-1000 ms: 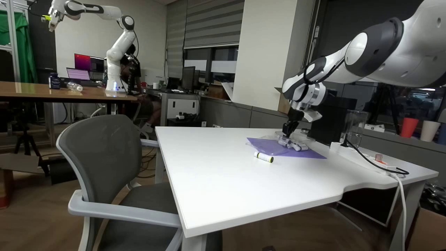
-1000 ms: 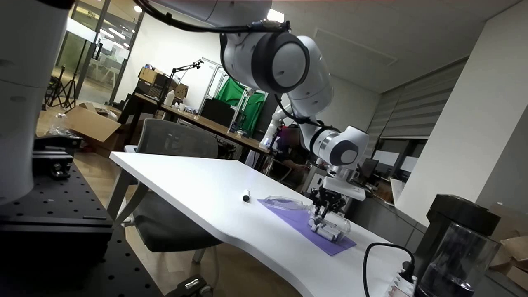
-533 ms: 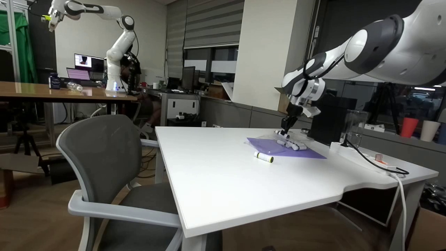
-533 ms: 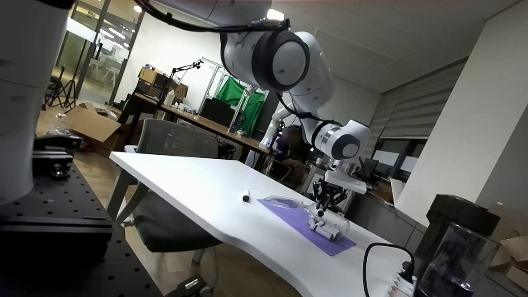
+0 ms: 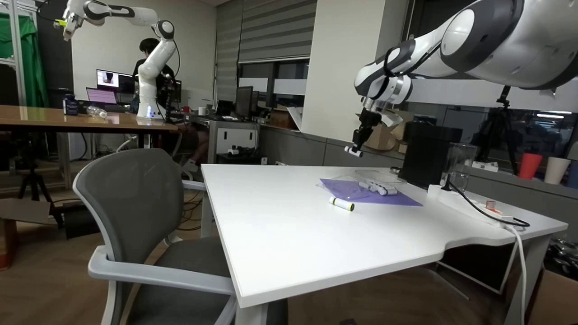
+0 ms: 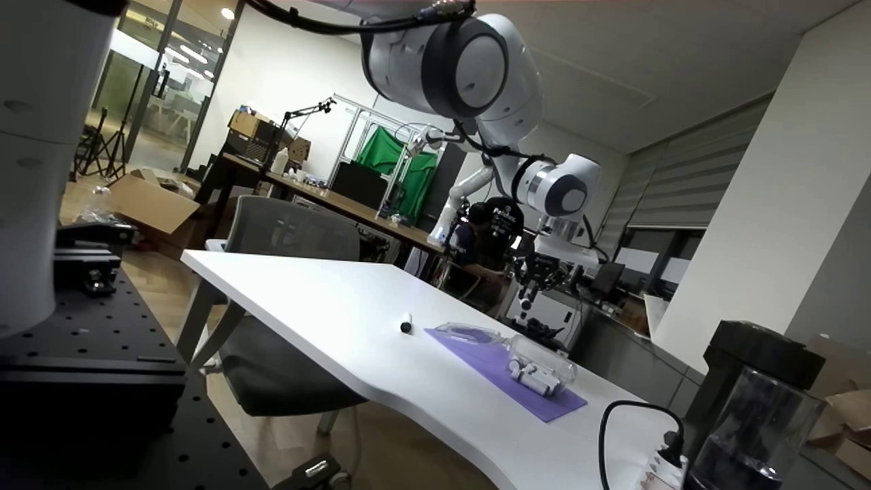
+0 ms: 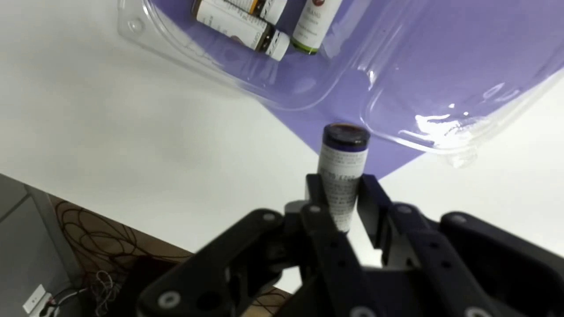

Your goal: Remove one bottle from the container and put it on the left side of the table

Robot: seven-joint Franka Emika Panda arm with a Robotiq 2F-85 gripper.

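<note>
A black gripper clasps a small bottle between its two fingers, the bottle's dark end and part of its printed white label jutting past the fingertips, in the wrist view. Behind it shows a corner of a purple mat on a white table. At top, a clear plastic container holds at least three more bottles lying on their sides, two with white caps and one with green at its end. Just beside the container lies a clear plastic tray streaked with glare. Beyond the table's edge, at lower left, cables tangle across a brown floor.
</note>
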